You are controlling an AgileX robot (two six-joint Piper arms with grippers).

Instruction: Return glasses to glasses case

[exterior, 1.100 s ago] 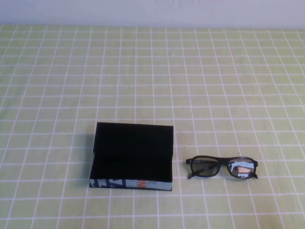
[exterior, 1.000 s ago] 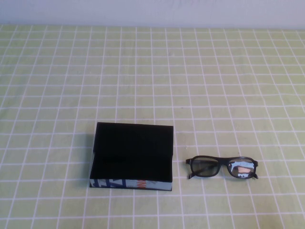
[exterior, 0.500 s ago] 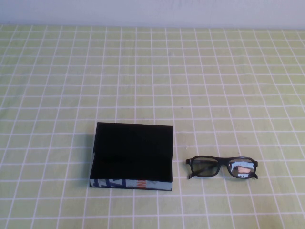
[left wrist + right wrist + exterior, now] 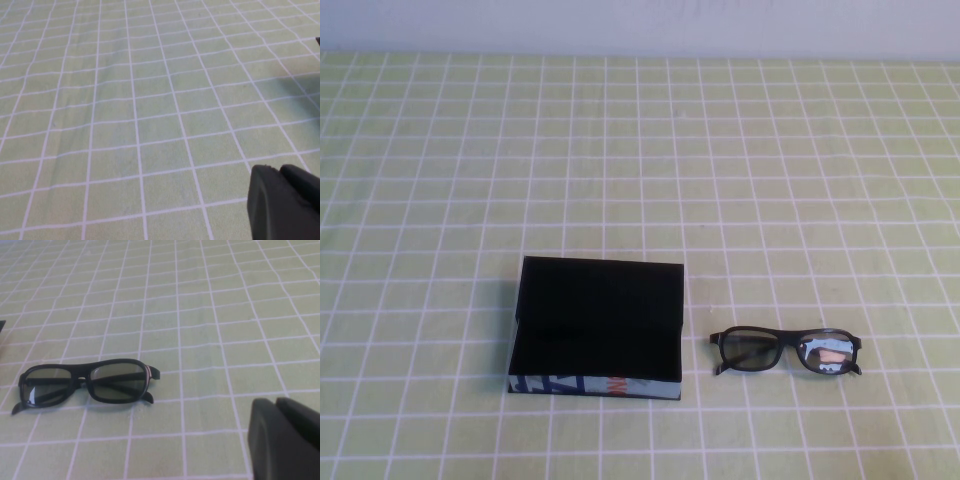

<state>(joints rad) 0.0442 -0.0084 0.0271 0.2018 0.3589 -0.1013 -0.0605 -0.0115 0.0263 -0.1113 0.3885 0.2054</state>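
The glasses case [image 4: 595, 325] stands open and empty on the green checked tablecloth, at the front and left of the middle. Its printed long side [image 4: 595, 385] faces the front edge. The glasses [image 4: 745, 352] lie folded on the cloth just right of the case, apart from it. They also show in the right wrist view [image 4: 120, 381]. My right gripper [image 4: 276, 402] hovers above the cloth to the right of the glasses, with its jaws shut and empty. My left gripper [image 4: 280, 172] is shut and empty over bare cloth. Neither gripper shows in the high view.
The green checked tablecloth [image 4: 640, 150] covers the whole table up to a pale wall at the back. A dark corner of the case shows at the edge of the right wrist view [image 4: 1, 326].
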